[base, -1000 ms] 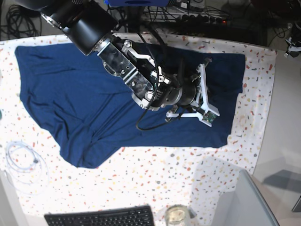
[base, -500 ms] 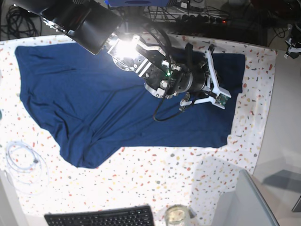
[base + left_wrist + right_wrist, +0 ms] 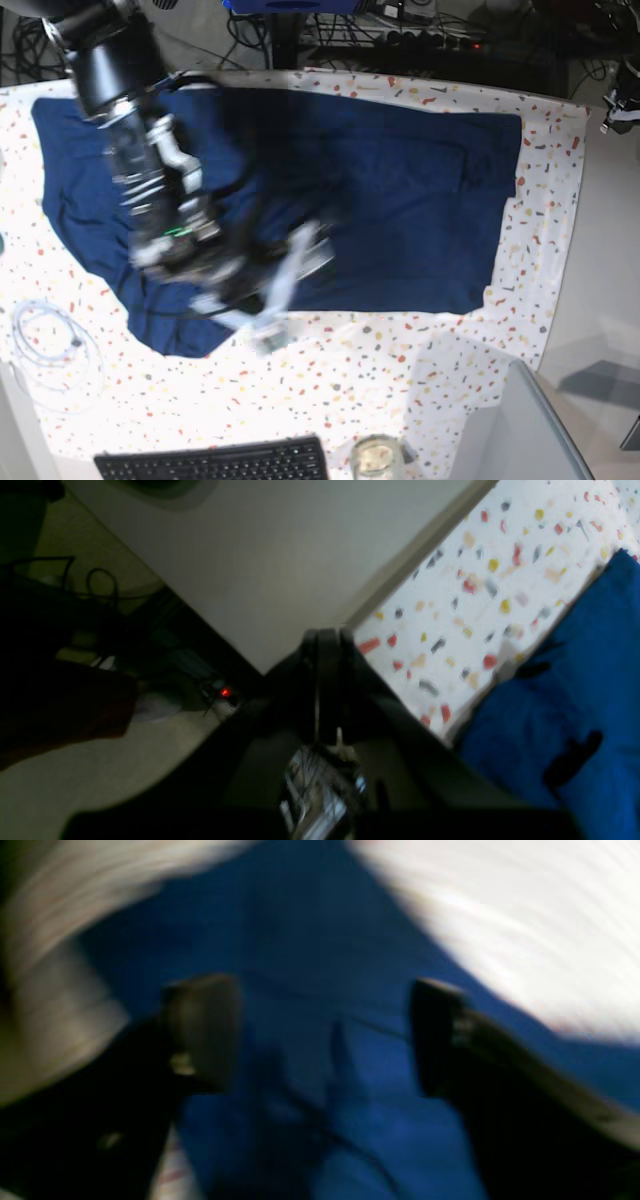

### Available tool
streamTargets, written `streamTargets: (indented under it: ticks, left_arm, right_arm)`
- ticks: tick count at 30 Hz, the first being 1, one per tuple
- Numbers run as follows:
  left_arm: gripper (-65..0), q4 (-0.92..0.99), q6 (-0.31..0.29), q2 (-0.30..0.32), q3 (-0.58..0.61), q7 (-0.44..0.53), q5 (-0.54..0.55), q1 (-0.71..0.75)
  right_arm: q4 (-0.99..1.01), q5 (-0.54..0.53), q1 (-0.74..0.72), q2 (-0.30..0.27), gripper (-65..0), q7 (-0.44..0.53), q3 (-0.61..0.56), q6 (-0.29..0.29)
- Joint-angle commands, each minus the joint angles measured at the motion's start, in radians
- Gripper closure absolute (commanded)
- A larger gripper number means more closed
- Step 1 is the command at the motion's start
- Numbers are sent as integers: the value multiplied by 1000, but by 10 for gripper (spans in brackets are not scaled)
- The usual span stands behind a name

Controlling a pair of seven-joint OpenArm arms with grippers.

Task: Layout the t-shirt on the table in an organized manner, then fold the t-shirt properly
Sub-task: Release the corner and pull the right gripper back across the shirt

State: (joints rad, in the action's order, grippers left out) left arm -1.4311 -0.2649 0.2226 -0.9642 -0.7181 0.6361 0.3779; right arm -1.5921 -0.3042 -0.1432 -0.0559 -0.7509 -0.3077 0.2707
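Base view: the t-shirt [image 3: 400, 190], dark navy, lies spread across the far half of the table [image 3: 400, 370], whose white cloth is flecked with red, yellow and grey. Its right-hand edge runs fairly straight, just inside the table's edge; its near-left portion is rumpled and comes to a point toward the near side. My right arm [image 3: 150, 190] reaches down over that rumpled left portion and appears smeared by motion blur, so its end cannot be made out sharply there. A coil of pale cable [image 3: 50, 350] rests on the table at the near-left, clear of the fabric; a black keyboard [image 3: 215, 462] and a glass jar [image 3: 376, 458] sit at the near edge.

Right wrist view (heavily blurred): my right gripper [image 3: 320, 1035] hangs above the navy cloth with its two fingers [image 3: 205, 1030] set well apart; blue fabric fills the gap between them, and nothing is pinched.

Left wrist view: my left gripper [image 3: 324, 690] is clenched, its dark jaws pressed together with nothing between them. It sits off the corner of the table, over a plain pale surface, with the flecked cloth [image 3: 480, 580] and one edge of the t-shirt [image 3: 575, 705] off to one side (apart from my fingertips, not touching). A small red light [image 3: 225, 692] glows among dark cables beyond.
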Motion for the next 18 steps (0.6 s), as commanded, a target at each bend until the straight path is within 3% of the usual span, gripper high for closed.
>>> streamTargets:
  ticks: [1,4,5,6,9,14,16,18]
  left_arm:
    - [0,-20,-7,21,18,18,14,2]
    - [0,-75,-7,14,104,18,14,0]
    - [0,-107,-7,14,152,18,14,0]
    - [0,-139,-7,13,205,18,14,0]
    - [0,-214,-4,13,365,18,14,-18]
    - [0,-224,-3,-45,537,18,12,-86]
    - [0,-196,-3,-85,592,18,-43,-113]
    - [0,-168,-3,-125,627,19,-138,-138]
  right_arm:
    - [8,-20,-22,1,-302,24,109,6]
    - [155,-19,-78,-14,-26,58,434,8]
    - [232,-19,-106,-31,0,72,519,11]
    - [309,-20,-143,-55,-11,84,563,12]
    - [497,-23,-235,-118,-150,93,580,12]
    - [669,-19,-338,-121,-414,123,578,12]
    - [734,-19,-372,-117,-462,199,542,9]
    - [813,-19,-401,-117,-467,275,488,8]
